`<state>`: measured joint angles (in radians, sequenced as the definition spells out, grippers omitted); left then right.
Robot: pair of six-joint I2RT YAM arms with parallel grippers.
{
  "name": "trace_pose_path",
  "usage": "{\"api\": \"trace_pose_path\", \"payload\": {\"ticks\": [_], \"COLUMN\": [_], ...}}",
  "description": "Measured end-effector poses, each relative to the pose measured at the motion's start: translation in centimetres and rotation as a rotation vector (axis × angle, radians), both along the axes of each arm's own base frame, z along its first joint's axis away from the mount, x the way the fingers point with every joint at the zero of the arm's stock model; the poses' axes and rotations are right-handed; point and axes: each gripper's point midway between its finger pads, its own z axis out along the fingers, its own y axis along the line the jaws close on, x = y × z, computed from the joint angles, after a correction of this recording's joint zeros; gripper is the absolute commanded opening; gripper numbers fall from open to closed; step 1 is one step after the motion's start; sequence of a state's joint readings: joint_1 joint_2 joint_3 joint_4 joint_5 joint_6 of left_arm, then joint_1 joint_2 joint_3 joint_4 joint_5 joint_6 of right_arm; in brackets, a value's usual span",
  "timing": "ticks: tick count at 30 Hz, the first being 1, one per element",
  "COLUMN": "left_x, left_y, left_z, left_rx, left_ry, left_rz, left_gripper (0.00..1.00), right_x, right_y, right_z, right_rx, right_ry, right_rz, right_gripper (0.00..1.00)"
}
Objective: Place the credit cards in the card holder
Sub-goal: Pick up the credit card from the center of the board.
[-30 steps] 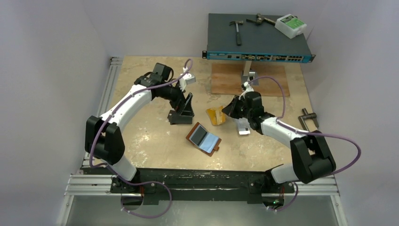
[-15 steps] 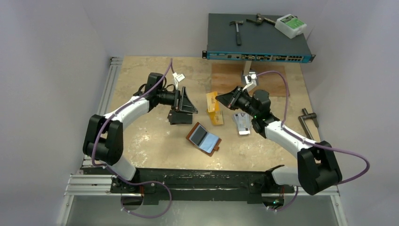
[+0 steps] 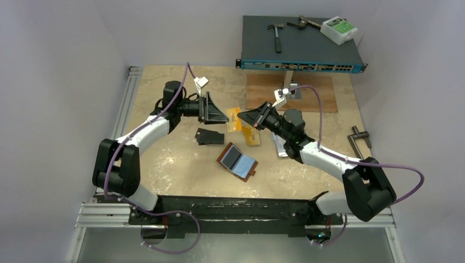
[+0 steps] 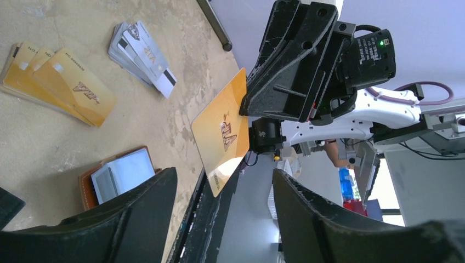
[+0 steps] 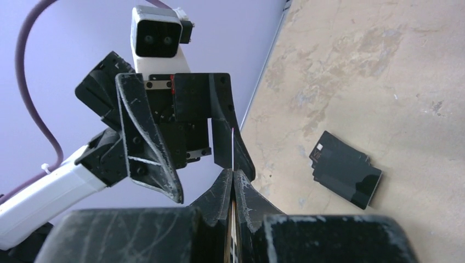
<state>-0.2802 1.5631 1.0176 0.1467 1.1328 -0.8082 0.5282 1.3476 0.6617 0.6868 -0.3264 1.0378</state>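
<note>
**A:** What do we see that is new?

**B:** A second ago both arms were low over the table, the left one above the black cards (image 3: 210,136). Now we see them raised and turned to face each other in mid-air. The right gripper (image 3: 245,116) is clenched on one corner of a gold card (image 4: 222,137) and holds it out well above the table. The left gripper (image 3: 224,117) has swung round to meet it.

**A:** Does the left one have the card?

**B:** Not that we can see. Its jaws have been narrowing from their widest, but in the left wrist view there is a clear gap on each side. The card's free end only just reaches between the two fingers (image 4: 145,216) and touches neither.

**A:** Where is the card holder?

**B:** The card holder (image 3: 238,160) lies open on the table near the front, its light blue inside facing up. It sits below and a little nearer than the two grippers. The remaining gold cards (image 4: 57,82) and the silvery white cards (image 4: 141,53) lie fanned on the table beyond it.

**A:** What does this mean for the task?

**B:** We judge it to be a hand-over, or a re-grip, to line the card up before it goes in. No card looks to be in the holder yet, so most of the work remains.
</note>
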Motion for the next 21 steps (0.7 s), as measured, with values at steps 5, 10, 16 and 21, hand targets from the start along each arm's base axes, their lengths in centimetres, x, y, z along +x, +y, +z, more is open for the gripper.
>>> {"api": "trace_pose_path", "payload": {"ticks": [5, 10, 16, 21], "left_x": [0.2, 0.1, 0.1, 0.3], "left_y": [0.3, 0.2, 0.3, 0.6], "left_z": [0.4, 1.0, 1.7, 2.0], "left_rx": [-0.025, -0.050, -0.072, -0.080], "left_ry": [0.011, 0.012, 0.011, 0.012], "left_rz": [0.015, 0.014, 0.016, 0.025], "left_gripper": [0.52, 0.48, 0.25, 0.00], "right_x": [-0.1, -0.2, -0.3, -0.5], "right_y": [0.4, 0.8, 1.2, 1.7], "right_z": [0.8, 1.7, 2.0, 2.1], "right_rx": [0.035, 0.069, 0.082, 0.085], "right_ry": [-0.006, -0.019, -0.029, -0.034], "right_rz": [-0.011, -0.018, -0.028, -0.025], "right_gripper": [0.00, 0.00, 0.00, 0.00]}}
